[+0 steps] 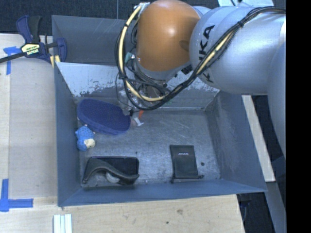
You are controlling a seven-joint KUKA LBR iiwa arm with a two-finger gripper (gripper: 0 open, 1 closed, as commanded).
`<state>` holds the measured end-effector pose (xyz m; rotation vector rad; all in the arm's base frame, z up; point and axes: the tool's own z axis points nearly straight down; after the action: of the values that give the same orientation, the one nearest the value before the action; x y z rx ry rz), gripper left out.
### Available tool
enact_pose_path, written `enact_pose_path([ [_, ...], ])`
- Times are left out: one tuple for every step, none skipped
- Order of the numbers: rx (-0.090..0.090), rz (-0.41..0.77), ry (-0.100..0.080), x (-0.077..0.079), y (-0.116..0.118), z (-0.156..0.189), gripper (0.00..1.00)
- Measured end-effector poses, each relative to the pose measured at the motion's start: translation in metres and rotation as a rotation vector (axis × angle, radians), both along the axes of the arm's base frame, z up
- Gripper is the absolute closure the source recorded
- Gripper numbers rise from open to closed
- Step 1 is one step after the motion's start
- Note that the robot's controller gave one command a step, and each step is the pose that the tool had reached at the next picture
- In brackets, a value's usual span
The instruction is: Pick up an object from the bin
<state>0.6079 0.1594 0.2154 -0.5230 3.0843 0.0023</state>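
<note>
My gripper (136, 116) reaches down below the orange cover at the back of the bin, a little left of centre. Its tips show just at the right edge of a dark blue oval pad (101, 116), which lies flat at the back left. Something small and orange-red shows by the tips; I cannot tell whether it is a part of the gripper. A small blue and yellow toy figure (84, 138) lies just in front of the pad, by the left wall.
A black tape dispenser (111, 171) lies along the front wall at the left. A flat black rectangular case (184, 161) rests at the front right. The arm and its cables cover the bin's back right.
</note>
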Motion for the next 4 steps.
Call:
enact_pose_path([
  [0.002,0.04,0.001,-0.063,0.04,0.081,1.0],
  [-0.004,-0.091,0.017,-0.045,0.042,-0.013,1.0],
  [-0.002,-0.361,0.016,-0.064,0.056,-0.072,1.0],
  [0.002,-0.089,0.001,-0.079,0.045,0.201,1.0],
])
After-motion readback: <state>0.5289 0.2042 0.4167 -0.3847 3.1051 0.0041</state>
